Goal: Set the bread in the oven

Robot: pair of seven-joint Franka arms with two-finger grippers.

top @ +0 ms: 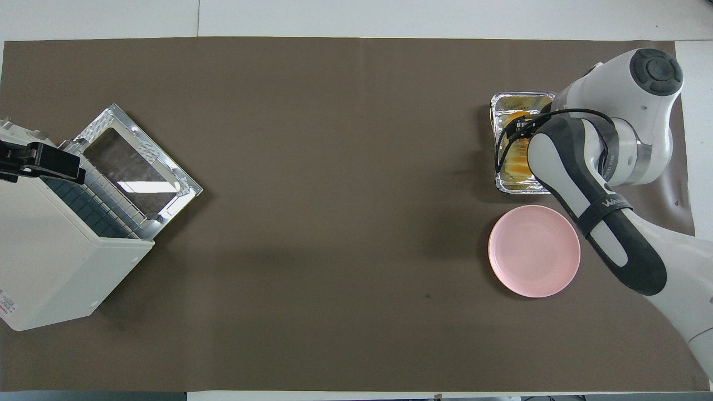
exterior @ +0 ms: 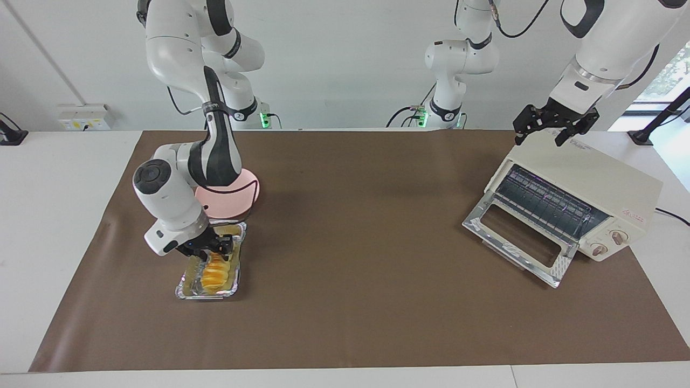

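Note:
The yellow-orange ridged bread (exterior: 215, 275) lies in a silver foil tray (exterior: 186, 291) toward the right arm's end of the table. It also shows in the overhead view (top: 515, 162), partly covered by the arm. My right gripper (exterior: 213, 253) is down in the tray, right at the bread. The cream-white oven (exterior: 593, 178) stands at the left arm's end with its glass door (exterior: 517, 237) dropped open and the wire rack showing. My left gripper (exterior: 542, 134) hangs open and empty over the oven's top.
An empty pink plate (exterior: 237, 202) sits beside the foil tray, nearer to the robots. A brown mat (exterior: 366, 269) covers the table between the tray and the oven (top: 50, 256).

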